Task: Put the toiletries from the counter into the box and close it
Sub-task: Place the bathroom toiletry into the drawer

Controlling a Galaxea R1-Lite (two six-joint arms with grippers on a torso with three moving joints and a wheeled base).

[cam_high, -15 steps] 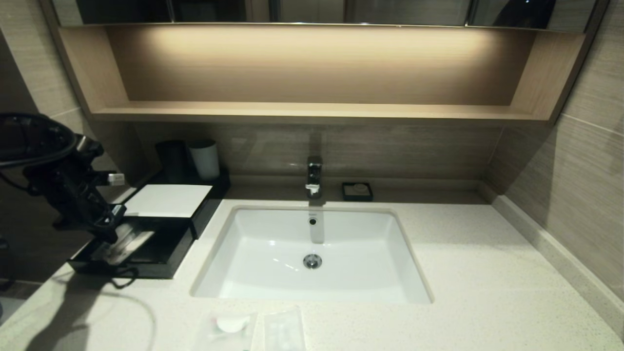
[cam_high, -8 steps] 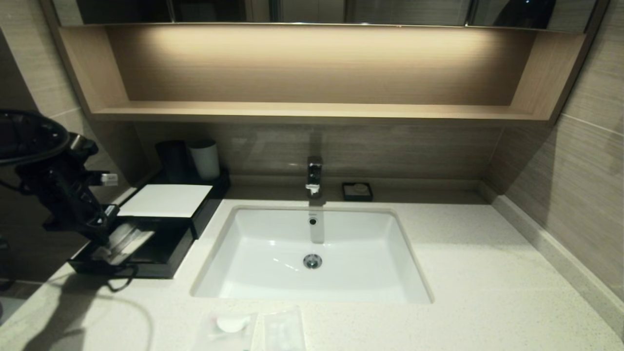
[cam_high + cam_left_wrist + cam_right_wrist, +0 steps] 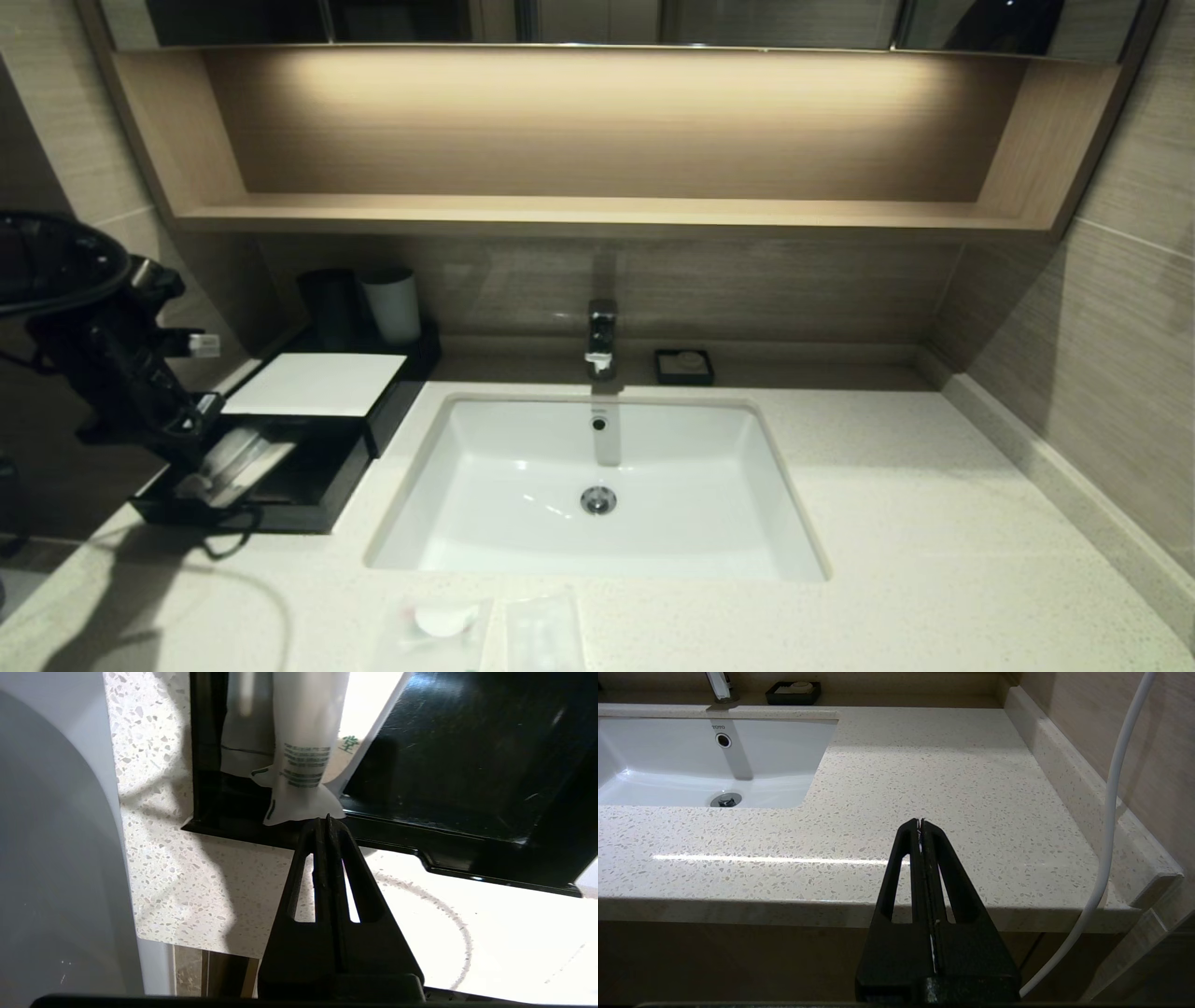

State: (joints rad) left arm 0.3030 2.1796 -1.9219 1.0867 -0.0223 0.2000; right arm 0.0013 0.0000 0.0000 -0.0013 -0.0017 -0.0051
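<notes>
At the left end of the counter [image 3: 887,523], beside the white sink [image 3: 597,551], I have the left gripper [image 3: 325,820] over the pulled-out drawer [image 3: 308,485] of the black box [image 3: 383,411]. In the left wrist view its two fingers are pressed flat together, and their tips are at the crimped end of the long thin packet [image 3: 303,765]; I cannot tell whether that end is pinched between them or only touching. The rest of the packet lies down inside the drawer, with a second strip of clear wrapping beside it. In the head view the packet shows as a pale streak [image 3: 233,462] in the drawer, partly behind the arm.

The white panel [image 3: 317,383] on top of the box is bare, and the drawer is not yet pushed in. Two more packets lie on the near edge of the counter in front of the sink: the squarish packet [image 3: 434,625] with the white round disc, and the small rectangular packet [image 3: 543,635] just to its right.

My right gripper [image 3: 920,822] is parked off the front right of the counter, its fingers clenched on nothing, above the front edge of the stone.

Behind the box stand a black cup [image 3: 327,303] and a white cup [image 3: 392,303]. The tap [image 3: 601,338] is at the back of the sink, with a small black dish [image 3: 684,366] to its right.
</notes>
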